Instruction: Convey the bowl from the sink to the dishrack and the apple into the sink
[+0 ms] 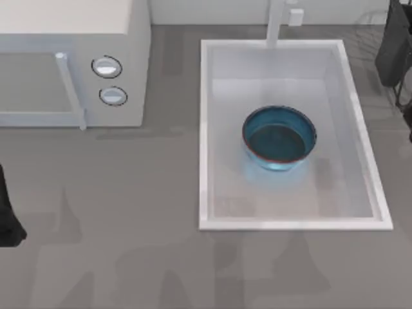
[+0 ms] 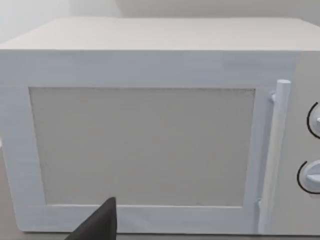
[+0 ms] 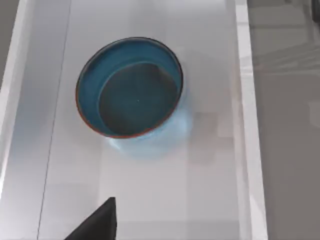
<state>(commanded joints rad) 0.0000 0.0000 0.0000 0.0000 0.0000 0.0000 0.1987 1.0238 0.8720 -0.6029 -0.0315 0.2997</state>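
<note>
**Bowl sits upright in the sink, both arms off to the counter's edges**

Bowl [image 1: 279,138]: I see it round and glossy, blue outside, darker teal inside, with a thin red-brown rim. It stands upright on the floor of the sink [image 1: 209,129], roughly mid-basin and a little toward the right wall, touching no wall. From my right wrist view the bowl [image 3: 130,87] lies below the camera with bare basin floor all round it.

The sink is a white rectangular basin with a raised rim; a white tap [image 1: 277,22] stands at its far edge. A white microwave [image 1: 71,64] with two round knobs and a bar handle occupies the counter's far left corner, well apart from the sink.

My left arm [image 1: 8,212] sits at the counter's left edge, facing the microwave door [image 2: 142,145]. My right arm [image 1: 396,51] sits at the far right edge. I cannot tell how either claw stands.
</note>
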